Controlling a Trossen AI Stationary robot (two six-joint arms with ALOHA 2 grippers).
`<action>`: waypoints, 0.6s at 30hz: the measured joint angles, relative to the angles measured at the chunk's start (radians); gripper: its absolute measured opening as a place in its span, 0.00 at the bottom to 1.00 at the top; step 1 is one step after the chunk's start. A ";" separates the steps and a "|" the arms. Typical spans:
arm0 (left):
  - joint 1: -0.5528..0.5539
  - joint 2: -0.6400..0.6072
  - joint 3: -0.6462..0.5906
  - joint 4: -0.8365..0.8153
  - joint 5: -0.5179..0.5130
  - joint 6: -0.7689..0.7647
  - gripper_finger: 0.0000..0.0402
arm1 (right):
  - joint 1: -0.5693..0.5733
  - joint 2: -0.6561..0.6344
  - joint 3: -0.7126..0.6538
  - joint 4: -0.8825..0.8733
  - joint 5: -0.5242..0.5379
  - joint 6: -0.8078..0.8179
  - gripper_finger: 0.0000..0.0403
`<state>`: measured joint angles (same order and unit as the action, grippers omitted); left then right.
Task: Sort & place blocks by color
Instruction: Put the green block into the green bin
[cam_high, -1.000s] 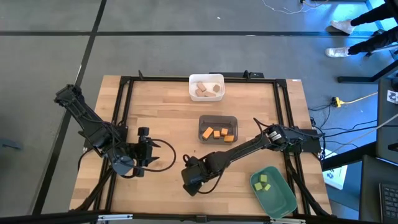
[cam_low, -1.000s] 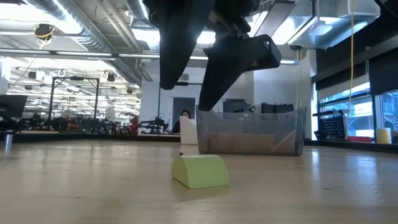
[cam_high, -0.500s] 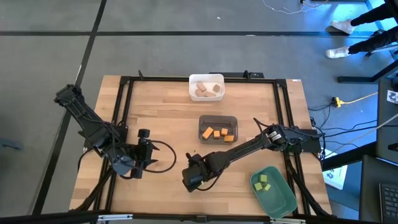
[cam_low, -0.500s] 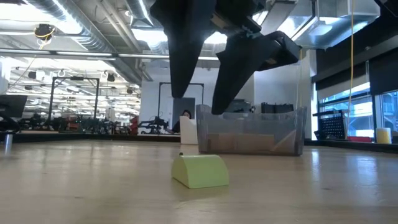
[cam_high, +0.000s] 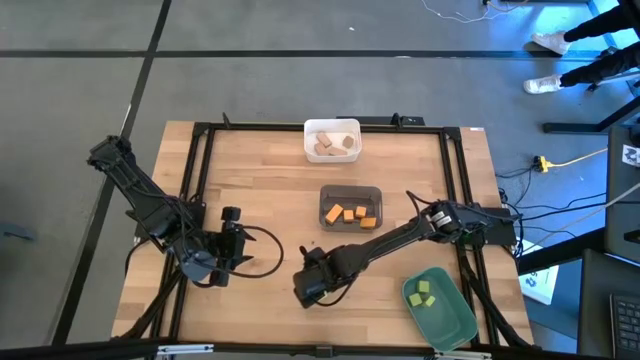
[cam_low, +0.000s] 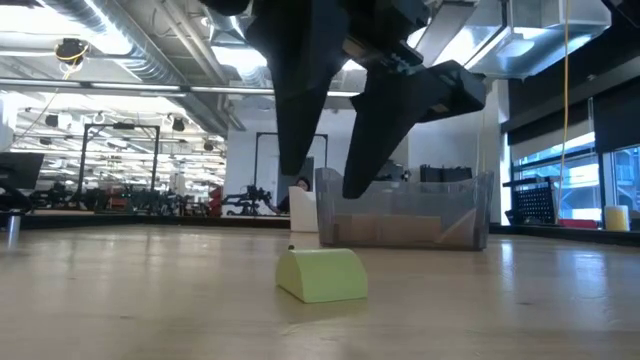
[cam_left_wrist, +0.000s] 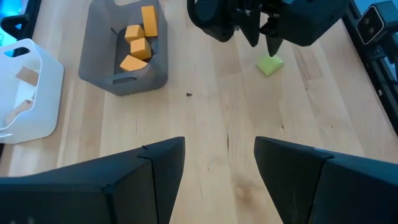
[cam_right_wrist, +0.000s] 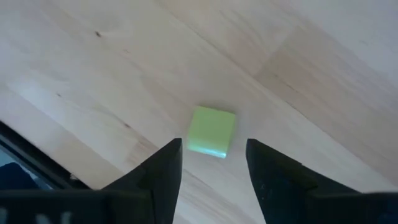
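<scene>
A light green block (cam_right_wrist: 211, 129) with a rounded top (cam_low: 322, 275) rests by its flat underside on the wooden table, near the middle of the near edge. My right gripper (cam_low: 322, 188) hangs open just above it, pointing steeply down, a finger on either side and neither touching; in the high view this gripper (cam_high: 308, 286) hides the block. My left gripper (cam_high: 240, 245) waits open over the table's left part, its fingers (cam_left_wrist: 155, 168) apart with nothing between them. From there the block (cam_left_wrist: 270, 64) shows under the right gripper.
A white bin (cam_high: 332, 140) with tan blocks stands at the far middle. A dark grey bin (cam_high: 350, 207) with orange blocks is at the table's centre. A green bin (cam_high: 440, 305) with green blocks sits at the near right. Bare wood lies around the block.
My right gripper has rolled about the line it points along while staying above the green block. The block has not moved.
</scene>
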<state>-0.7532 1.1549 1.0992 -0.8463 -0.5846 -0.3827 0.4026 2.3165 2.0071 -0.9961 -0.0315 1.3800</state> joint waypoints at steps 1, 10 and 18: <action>0.000 0.000 0.000 -0.001 0.000 0.000 0.46 | 0.001 0.003 0.000 0.008 -0.002 0.000 0.44; 0.000 0.000 0.000 -0.010 0.000 0.000 0.46 | 0.005 0.032 -0.001 0.048 -0.019 0.003 0.44; 0.000 0.000 0.000 -0.019 -0.001 0.000 0.46 | 0.008 0.064 -0.002 0.061 -0.077 0.003 0.44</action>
<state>-0.7532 1.1549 1.0992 -0.8649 -0.5851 -0.3824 0.4110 2.3807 2.0056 -0.9347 -0.1083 1.3827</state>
